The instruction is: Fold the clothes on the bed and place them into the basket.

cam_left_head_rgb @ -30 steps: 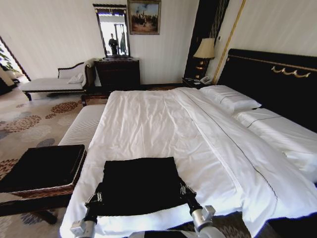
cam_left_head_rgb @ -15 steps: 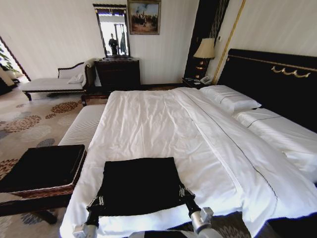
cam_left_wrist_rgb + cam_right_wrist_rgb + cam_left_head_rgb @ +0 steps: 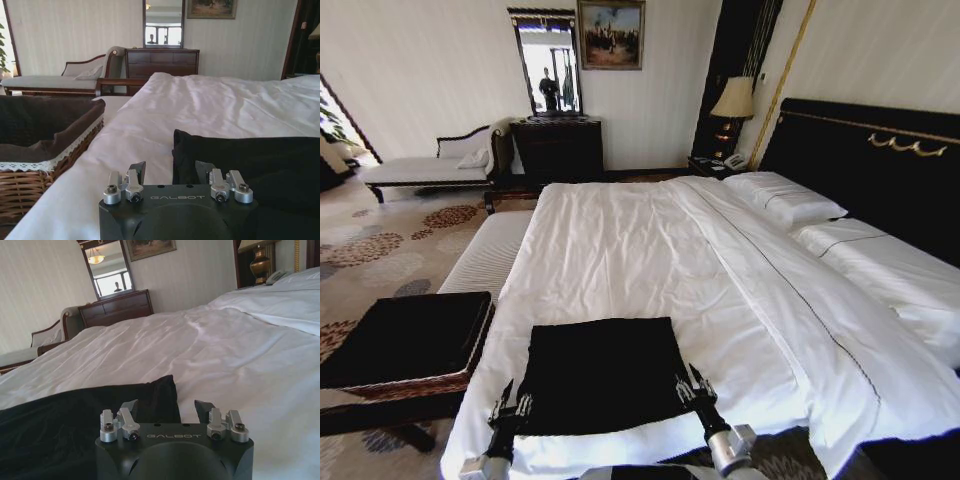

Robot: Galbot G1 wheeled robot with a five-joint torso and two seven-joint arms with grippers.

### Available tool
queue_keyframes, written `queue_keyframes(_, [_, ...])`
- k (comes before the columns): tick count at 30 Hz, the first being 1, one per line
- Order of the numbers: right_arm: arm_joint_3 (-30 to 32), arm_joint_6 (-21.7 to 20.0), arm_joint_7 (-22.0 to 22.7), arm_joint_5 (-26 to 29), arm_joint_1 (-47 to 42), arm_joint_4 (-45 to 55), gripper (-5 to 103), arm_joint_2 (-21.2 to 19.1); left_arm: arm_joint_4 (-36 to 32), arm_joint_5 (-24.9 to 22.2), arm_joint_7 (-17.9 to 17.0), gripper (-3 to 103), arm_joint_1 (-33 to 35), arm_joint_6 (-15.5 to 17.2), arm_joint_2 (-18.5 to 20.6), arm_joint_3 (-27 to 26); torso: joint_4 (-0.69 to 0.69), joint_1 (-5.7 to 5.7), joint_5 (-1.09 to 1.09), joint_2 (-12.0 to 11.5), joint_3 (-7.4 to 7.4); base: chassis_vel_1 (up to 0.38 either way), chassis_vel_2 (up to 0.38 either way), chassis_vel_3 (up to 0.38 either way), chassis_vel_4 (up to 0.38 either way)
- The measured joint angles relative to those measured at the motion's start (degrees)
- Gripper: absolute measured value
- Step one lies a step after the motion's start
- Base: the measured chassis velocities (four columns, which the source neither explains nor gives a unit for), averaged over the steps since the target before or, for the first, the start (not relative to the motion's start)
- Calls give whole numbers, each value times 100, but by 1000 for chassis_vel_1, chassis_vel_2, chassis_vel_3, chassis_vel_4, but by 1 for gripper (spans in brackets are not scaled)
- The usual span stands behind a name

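Folded black T-shirt [image 3: 600, 373] on the bed [image 3: 650, 250]; left gripper [image 3: 510, 408] at 7 o'clock, right gripper [image 3: 688, 388] at 5, both spread open, empty

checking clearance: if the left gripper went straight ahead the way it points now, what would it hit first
Most likely the near edge of the black T-shirt: the open left gripper points along the bed, the shirt's corner just ahead between its fingers. Depth is unclear.

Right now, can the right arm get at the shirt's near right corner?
Probably yes. The right end effector sits open at the black T-shirt's near right corner on the bed, nothing between them; the wrist view shows the fabric edge just ahead.
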Motion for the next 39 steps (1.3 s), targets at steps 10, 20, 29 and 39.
queue_keyframes(10, [245,-139,119,400,256,186,97,-65,27,-962,-186,95,-705,585,282,-349,1,0,-1,-1,1,0,0,0,0])
queue_keyframes(20, [281,-242,134,482,431,168,100,-134,431,-1914,-302,100,-2187,1588,962,281,-1,2,0,-1,1,0,0,0,0])
queue_keyframes(29, [342,-295,138,504,442,189,100,-127,1261,-2284,-405,100,-2982,1919,1029,781,0,2,0,-1,1,0,0,0,0])
queue_keyframes(39, [343,-352,143,510,418,245,100,-88,1749,-2471,-474,90,-3380,2023,987,909,0,1,0,-1,1,0,0,0,0])
